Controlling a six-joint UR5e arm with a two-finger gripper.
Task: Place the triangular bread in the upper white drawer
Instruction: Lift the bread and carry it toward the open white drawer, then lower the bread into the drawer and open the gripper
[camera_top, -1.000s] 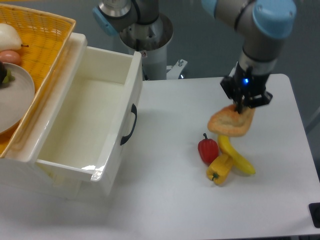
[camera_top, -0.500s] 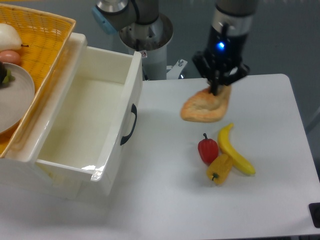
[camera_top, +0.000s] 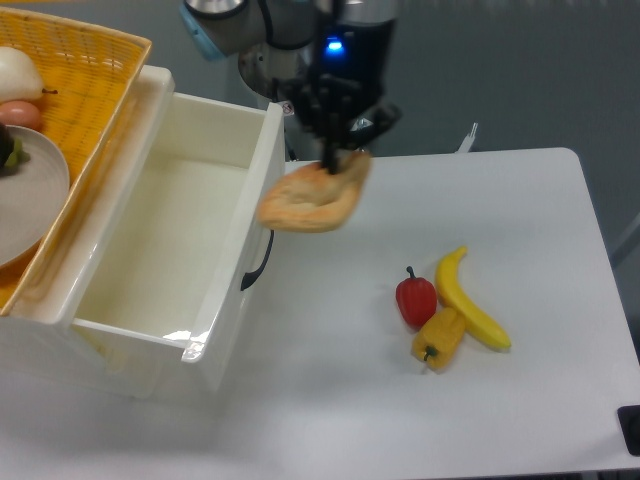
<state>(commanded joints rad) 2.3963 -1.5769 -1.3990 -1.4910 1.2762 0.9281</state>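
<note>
The triangular bread (camera_top: 310, 197), golden-tan with a paler centre, hangs tilted in the air beside the far right corner of the upper white drawer (camera_top: 170, 240). My gripper (camera_top: 334, 160) is shut on the bread's upper right edge. The drawer stands pulled open, its white floor bare, its black curved handle (camera_top: 260, 256) just below the bread. The bread's left tip overlaps the drawer's front wall in this view.
A red pepper (camera_top: 416, 298), a yellow pepper (camera_top: 439, 337) and a banana (camera_top: 470, 298) lie together on the white table right of the drawer. A yellow wicker basket (camera_top: 75, 70) with a grey plate (camera_top: 30, 195) and food sits above the drawer at left.
The arm has swung left, carrying the bread from above the banana and peppers to the drawer's front wall. The peppers and banana stayed where they were.
</note>
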